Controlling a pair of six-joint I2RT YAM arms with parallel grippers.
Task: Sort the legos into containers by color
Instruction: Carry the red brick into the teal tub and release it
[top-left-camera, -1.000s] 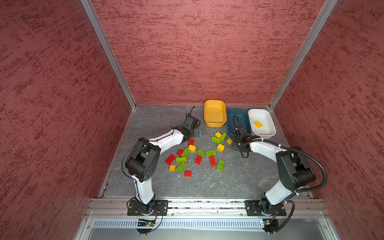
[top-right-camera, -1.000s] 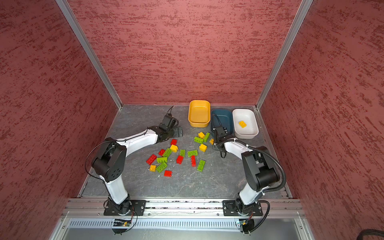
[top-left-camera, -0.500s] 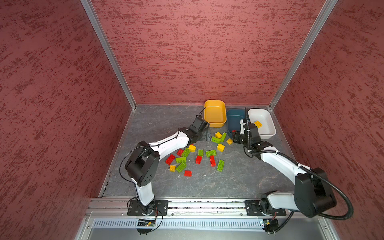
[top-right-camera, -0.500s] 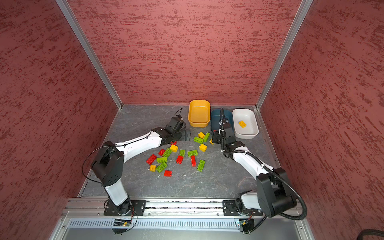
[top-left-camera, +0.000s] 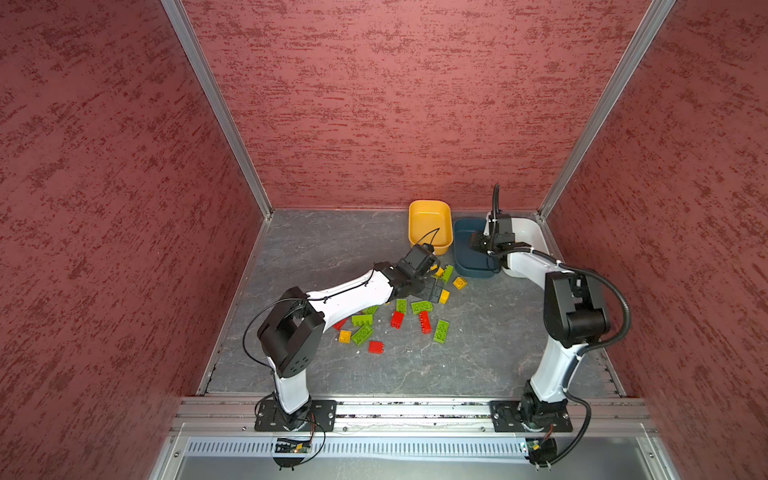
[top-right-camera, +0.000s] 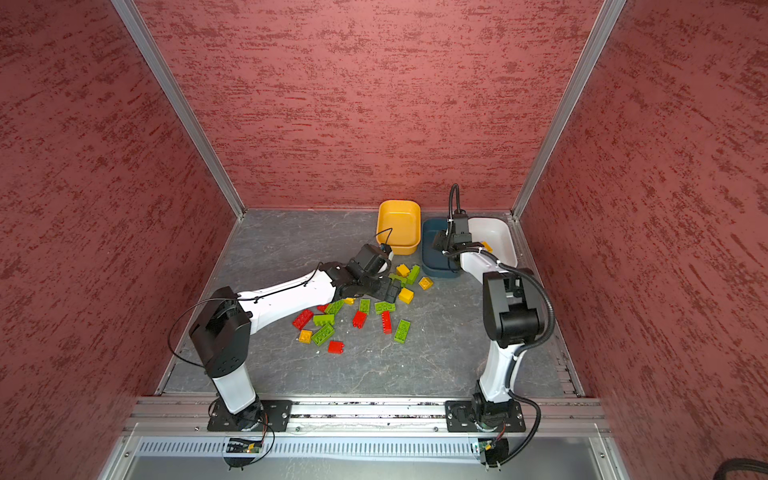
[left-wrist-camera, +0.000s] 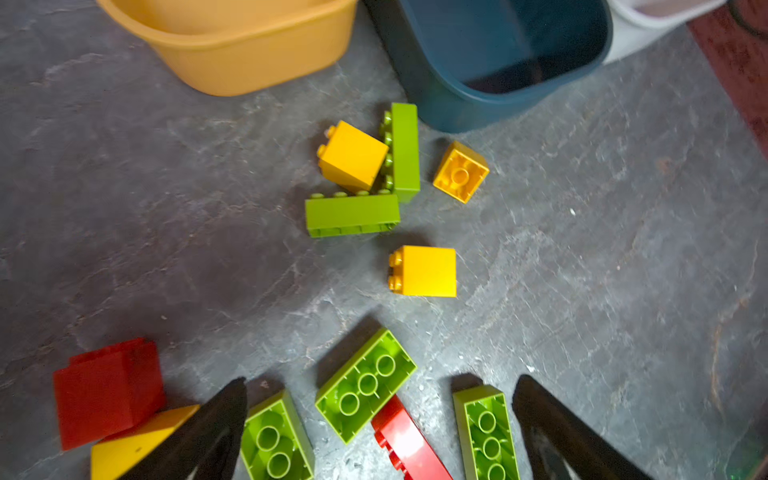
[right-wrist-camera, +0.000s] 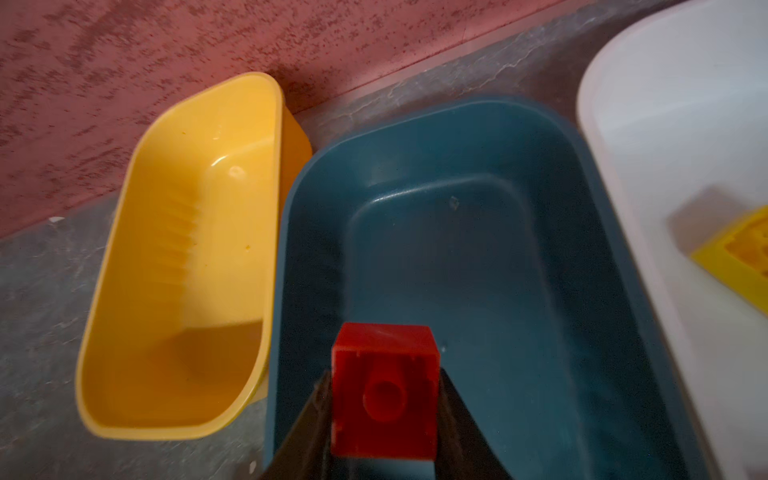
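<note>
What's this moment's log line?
right gripper: shut on red brick over teal tub | left gripper: open over loose bricks | white tub: yellow brick

One yellow-orange tub, one teal tub, one white tub, on the counter eight green bricks, six red bricks (plus a seventh red brick in the right pincer), five yellow bricks, a sixth yellow brick in the white tub
</note>
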